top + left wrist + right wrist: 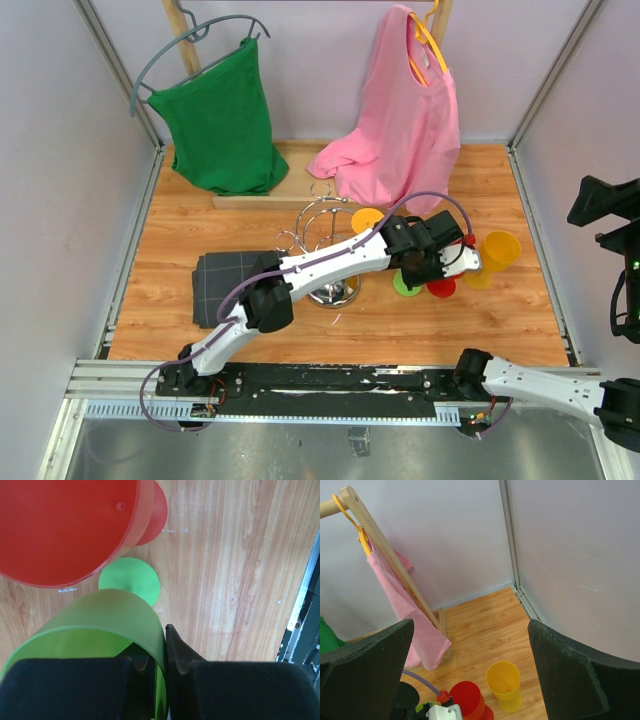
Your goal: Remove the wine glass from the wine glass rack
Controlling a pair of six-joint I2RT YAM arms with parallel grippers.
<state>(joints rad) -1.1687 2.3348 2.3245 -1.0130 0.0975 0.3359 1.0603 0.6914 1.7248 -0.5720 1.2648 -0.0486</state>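
Observation:
The chrome wine glass rack (322, 232) stands mid-table on its round base. My left gripper (440, 268) reaches past it to the right and is shut on the rim of a green plastic wine glass (405, 286). In the left wrist view one finger is inside the green glass's (100, 630) bowl and the other outside, with the gripper (159, 645) pinching the wall. The glass's green foot (129, 580) shows below, against the wood. My right gripper (603, 205) is open and empty, raised at the right edge; it also shows in the right wrist view (470, 625).
A red glass (441, 288) (65, 525) stands right beside the green one. A yellow glass (497, 250) (505, 680) stands nearby and another hangs on the rack. A dark folded cloth (235, 285) lies left of the rack. A green shirt (220, 115) and a pink shirt (400, 110) hang at the back.

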